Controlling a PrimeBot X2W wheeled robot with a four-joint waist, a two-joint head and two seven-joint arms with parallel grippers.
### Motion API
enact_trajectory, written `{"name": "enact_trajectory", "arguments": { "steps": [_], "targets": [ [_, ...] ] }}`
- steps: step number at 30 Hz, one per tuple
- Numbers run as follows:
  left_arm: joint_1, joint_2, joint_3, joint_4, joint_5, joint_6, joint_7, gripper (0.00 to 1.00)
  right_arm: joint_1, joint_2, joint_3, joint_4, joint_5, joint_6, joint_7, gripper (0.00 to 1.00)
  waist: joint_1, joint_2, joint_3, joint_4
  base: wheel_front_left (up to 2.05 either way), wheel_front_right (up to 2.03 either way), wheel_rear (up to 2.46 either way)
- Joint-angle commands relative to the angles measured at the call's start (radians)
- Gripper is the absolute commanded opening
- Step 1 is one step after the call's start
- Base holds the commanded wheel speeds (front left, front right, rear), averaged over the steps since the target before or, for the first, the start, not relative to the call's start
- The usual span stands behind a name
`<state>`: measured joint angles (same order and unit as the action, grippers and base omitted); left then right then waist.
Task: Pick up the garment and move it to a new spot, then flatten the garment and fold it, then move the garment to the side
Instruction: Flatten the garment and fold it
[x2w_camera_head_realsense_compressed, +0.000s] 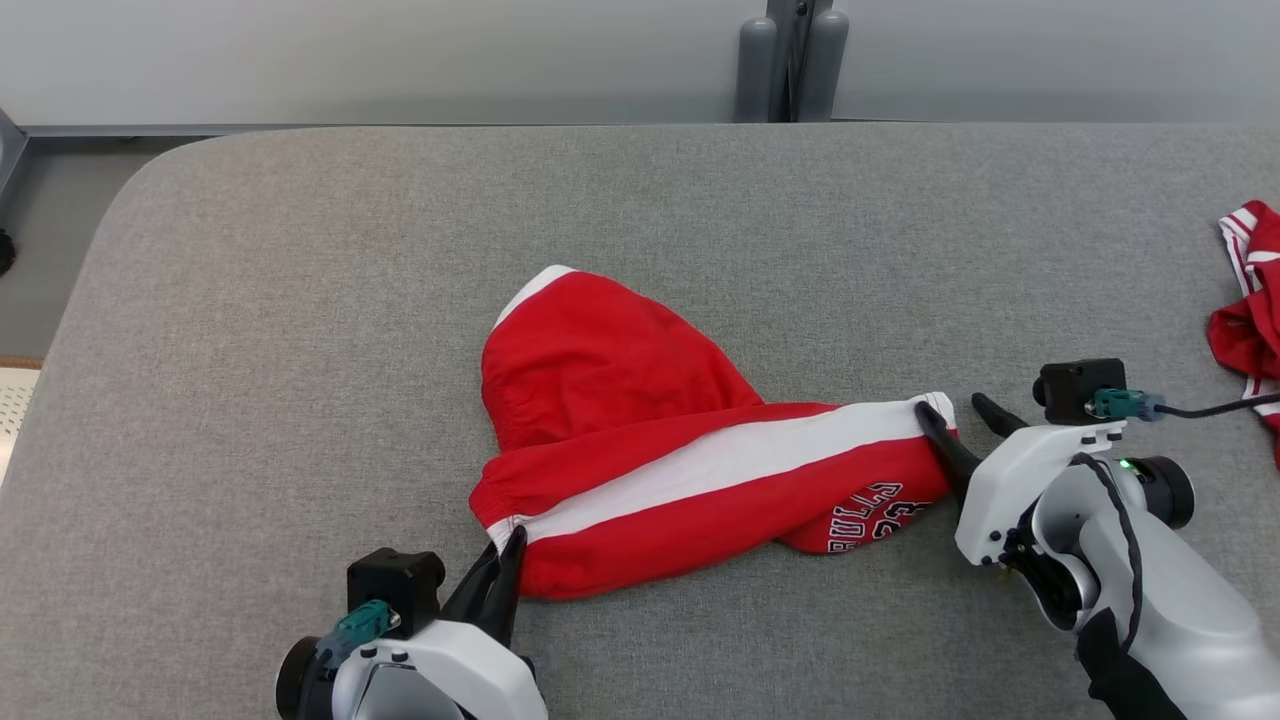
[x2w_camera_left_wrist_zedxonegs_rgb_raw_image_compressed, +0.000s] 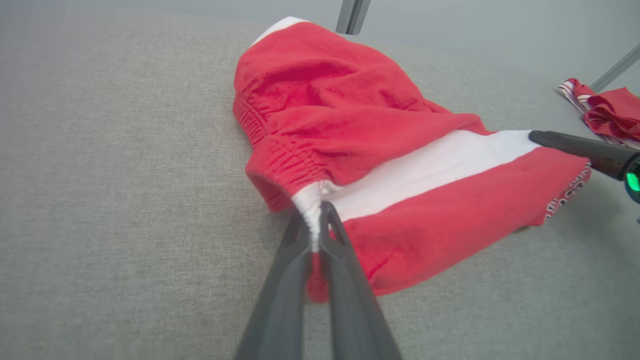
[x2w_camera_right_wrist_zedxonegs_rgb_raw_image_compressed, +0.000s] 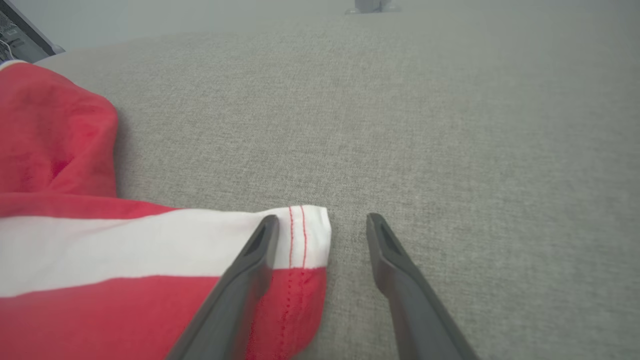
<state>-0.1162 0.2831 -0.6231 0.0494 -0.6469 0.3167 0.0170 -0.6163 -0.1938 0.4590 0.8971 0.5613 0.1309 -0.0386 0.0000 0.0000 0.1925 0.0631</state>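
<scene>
The garment (x2w_camera_head_realsense_compressed: 640, 440) is a pair of red shorts with a white side stripe and printed lettering, lying folded over on the grey table. My left gripper (x2w_camera_head_realsense_compressed: 510, 540) is shut on the waistband at the white stripe's near left end; in the left wrist view the fingers pinch that seam (x2w_camera_left_wrist_zedxonegs_rgb_raw_image_compressed: 314, 220). My right gripper (x2w_camera_head_realsense_compressed: 958, 408) stands open at the stripe's hem end: one finger (x2w_camera_right_wrist_zedxonegs_rgb_raw_image_compressed: 260, 240) rests on the hem (x2w_camera_right_wrist_zedxonegs_rgb_raw_image_compressed: 305, 235), the other sits over bare table to its right.
The grey padded table (x2w_camera_head_realsense_compressed: 300, 300) spreads wide to the left and back. A second red and white piece of clothing (x2w_camera_head_realsense_compressed: 1250, 310) lies bunched at the right edge. A grey post (x2w_camera_head_realsense_compressed: 790, 60) stands behind the table's far edge.
</scene>
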Motion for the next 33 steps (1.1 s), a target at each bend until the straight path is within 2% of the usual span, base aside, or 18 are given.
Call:
{"name": "enact_trajectory", "arguments": {
  "steps": [1, 2, 4, 5, 15, 18, 19, 20, 25, 33],
  "targets": [
    [-0.007, 0.006, 0.002, 0.005, 0.004, -0.004, -0.005, 0.0, -0.01, -0.008, 0.013, 0.008, 0.014, 0.0, 0.011, 0.5, 0.0, 0.0, -0.002, 0.001, 0.0, 0.0, 0.0],
    [-0.005, 0.007, 0.001, 0.006, 0.003, -0.004, -0.005, 0.0, -0.012, -0.01, 0.03, 0.009, 0.023, 0.0, 0.02, 0.44, 0.0, 0.0, -0.003, 0.001, 0.0, 0.0, 0.0],
    [-0.002, 0.009, 0.001, 0.007, 0.003, -0.002, -0.004, 0.0, -0.013, -0.014, 0.06, 0.011, 0.047, 0.0, 0.038, 0.13, 0.0, 0.0, -0.007, 0.001, 0.0, 0.0, 0.0],
    [-0.001, 0.01, 0.001, 0.008, 0.003, -0.001, -0.004, 0.0, -0.015, -0.018, 0.072, 0.008, 0.058, 0.0, 0.045, 0.0, 0.0, 0.0, -0.008, 0.0, 0.0, 0.0, 0.0],
    [0.003, 0.021, 0.026, -0.011, -0.014, -0.012, -0.041, 0.0, -0.036, -0.08, 0.121, -0.035, 0.114, 0.0, -0.089, 0.0, 0.0, 0.0, -0.063, -0.026, 0.0, 0.0, 0.0],
    [0.019, 0.04, 0.044, -0.02, -0.029, -0.011, -0.039, 0.0, -0.01, -0.079, 0.138, -0.049, 0.171, 0.0, -0.063, 0.0, 0.0, 0.0, -0.095, -0.042, 0.0, 0.0, 0.0],
    [0.023, 0.044, 0.046, -0.022, -0.032, -0.011, -0.039, 0.0, -0.003, -0.079, 0.152, -0.051, 0.186, 0.0, -0.043, 0.35, 0.0, 0.0, -0.098, -0.045, 0.0, 0.0, 0.0],
    [0.027, 0.046, 0.047, -0.025, -0.032, -0.01, -0.038, 0.0, 0.001, -0.078, 0.164, -0.053, 0.198, 0.0, -0.024, 1.0, 0.0, 0.0, -0.1, -0.047, 0.0, 0.0, 0.0],
    [0.041, 0.047, 0.036, -0.038, -0.034, -0.003, -0.03, 0.0, -0.016, -0.062, 0.225, -0.041, 0.247, 0.0, 0.074, 1.0, 0.0, 0.0, -0.086, -0.036, 0.0, 0.0, 0.0],
    [0.007, 0.032, 0.013, -0.017, -0.025, -0.026, -0.036, 0.0, -0.081, -0.056, 0.277, 0.038, 0.264, 0.0, 0.153, 1.0, 0.0, 0.0, -0.054, 0.011, 0.0, 0.0, 0.0]
  ]
}}
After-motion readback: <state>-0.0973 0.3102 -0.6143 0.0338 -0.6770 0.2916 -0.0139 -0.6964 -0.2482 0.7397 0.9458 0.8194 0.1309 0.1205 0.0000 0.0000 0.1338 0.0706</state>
